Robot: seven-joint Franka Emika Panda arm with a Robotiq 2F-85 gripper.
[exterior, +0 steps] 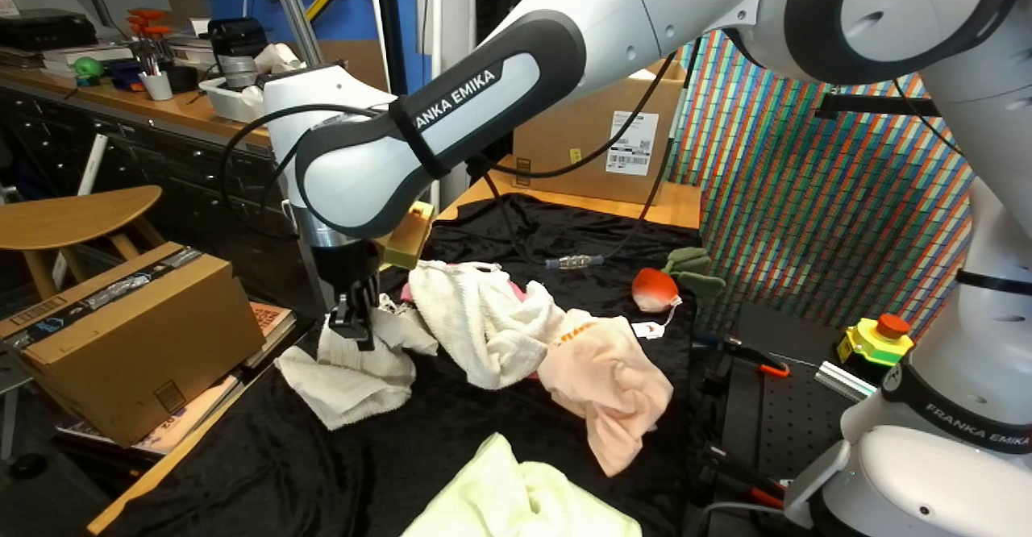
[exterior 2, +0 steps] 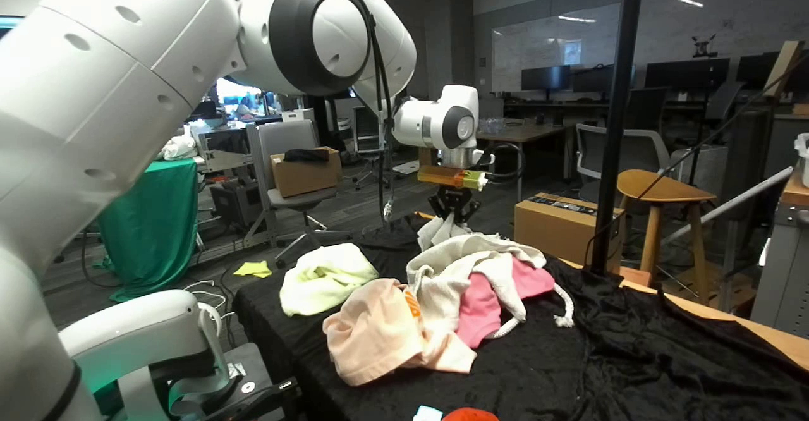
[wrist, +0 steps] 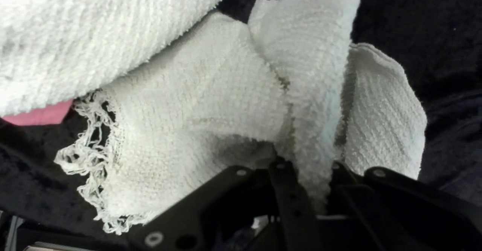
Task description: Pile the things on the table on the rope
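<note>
My gripper (exterior: pixel 352 335) points down at the far left of the black table (exterior: pixel 266 472), shut on a raised fold of a fringed white cloth (exterior: pixel 367 384). In the wrist view the fold of this white cloth (wrist: pixel 316 92) runs up between the fingers (wrist: pixel 290 194). Beside it a larger white cloth (exterior: pixel 492 335) lies over a pink rag (exterior 2: pixel 480 310). The rope (exterior 2: pixel 569 307) shows only in part, as a cord end curling out beside the pink rag; its other parts are hidden. A peach garment (exterior: pixel 605 384) touches the larger white cloth. A yellow-green rag (exterior: pixel 524 505) lies apart, at the near edge.
A red and white toy (exterior: pixel 655 289) with a tag sits by green fabric (exterior: pixel 695 275) at one table side. Cardboard boxes (exterior: pixel 145 343) stand beyond the edge and at the back. A dark cable hangs from the arm with a connector (exterior: pixel 574 262) in the air.
</note>
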